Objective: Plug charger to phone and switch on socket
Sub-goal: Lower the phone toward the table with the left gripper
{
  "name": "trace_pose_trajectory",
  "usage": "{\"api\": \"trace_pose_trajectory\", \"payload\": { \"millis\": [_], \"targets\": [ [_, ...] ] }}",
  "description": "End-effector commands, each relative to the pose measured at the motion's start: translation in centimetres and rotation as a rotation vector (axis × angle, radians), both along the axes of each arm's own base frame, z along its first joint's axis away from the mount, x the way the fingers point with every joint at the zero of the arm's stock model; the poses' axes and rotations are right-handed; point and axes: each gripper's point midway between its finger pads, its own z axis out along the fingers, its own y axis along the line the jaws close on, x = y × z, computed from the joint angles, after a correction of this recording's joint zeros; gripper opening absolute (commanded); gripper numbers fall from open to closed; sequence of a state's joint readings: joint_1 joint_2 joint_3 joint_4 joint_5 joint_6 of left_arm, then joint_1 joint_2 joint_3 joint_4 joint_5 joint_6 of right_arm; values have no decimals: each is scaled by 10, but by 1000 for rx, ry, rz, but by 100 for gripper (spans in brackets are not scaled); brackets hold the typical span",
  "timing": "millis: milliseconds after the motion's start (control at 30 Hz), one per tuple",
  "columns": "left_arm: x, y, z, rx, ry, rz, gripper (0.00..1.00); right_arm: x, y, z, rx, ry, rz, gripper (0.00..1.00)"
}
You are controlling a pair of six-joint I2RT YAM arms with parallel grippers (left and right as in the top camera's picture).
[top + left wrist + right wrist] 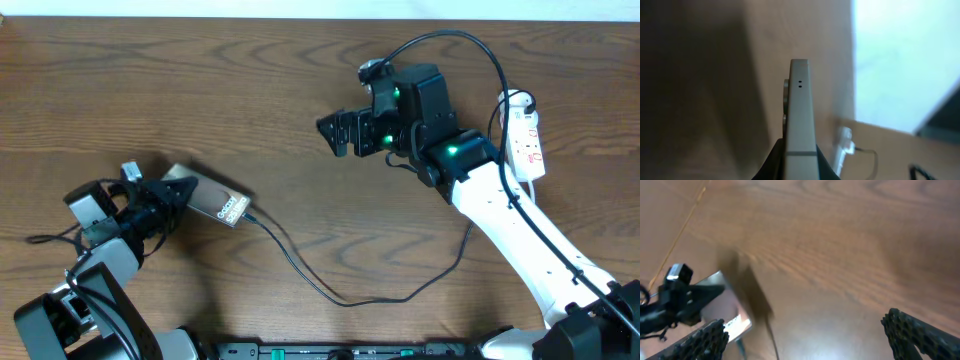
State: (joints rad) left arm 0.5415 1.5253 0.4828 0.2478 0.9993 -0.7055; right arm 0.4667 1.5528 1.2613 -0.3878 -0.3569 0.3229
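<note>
The phone (218, 202), a glossy slab with a grey frame and white lettering, is held at its left end by the left gripper (172, 192), left of centre. The thin black charger (330, 292) is seen meeting its right end, then curving rightward. The white socket (527, 140) is laid at the far right.

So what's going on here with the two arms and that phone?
The left fingers are shut on one end of the phone, holding it low at the table's left side. The charger runs from the phone's other end, where it looks plugged in, across the wood toward the socket on the right. The right fingers are wide open and empty, hanging over bare table between phone and socket and touching neither.
</note>
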Motion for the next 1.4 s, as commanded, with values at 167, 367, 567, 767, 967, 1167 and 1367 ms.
{"api": "trace_pose_trajectory", "payload": {
  "millis": [167,367,567,767,967,1167,1367],
  "targets": [
    [-9,18,-25,133,109,58,8,-9,15,15,51,-7,54,99],
    [-23,27,-46,176,238,115,8,-10,14,14,49,-3,54,99],
    [-27,25,-48,167,257,113,7,-10,14,13,48,0,54,99],
    [-36,26,-57,172,319,126,14,-10,14,13,48,0,55,99],
    [-44,27,-63,179,371,137,16,-10,14,13,48,0,54,99],
    [-45,26,-63,178,373,136,17,-10,14,13,48,1,54,99],
    [-47,25,-64,173,384,135,25,-10,14,13,48,0,55,99]
  ]
}}
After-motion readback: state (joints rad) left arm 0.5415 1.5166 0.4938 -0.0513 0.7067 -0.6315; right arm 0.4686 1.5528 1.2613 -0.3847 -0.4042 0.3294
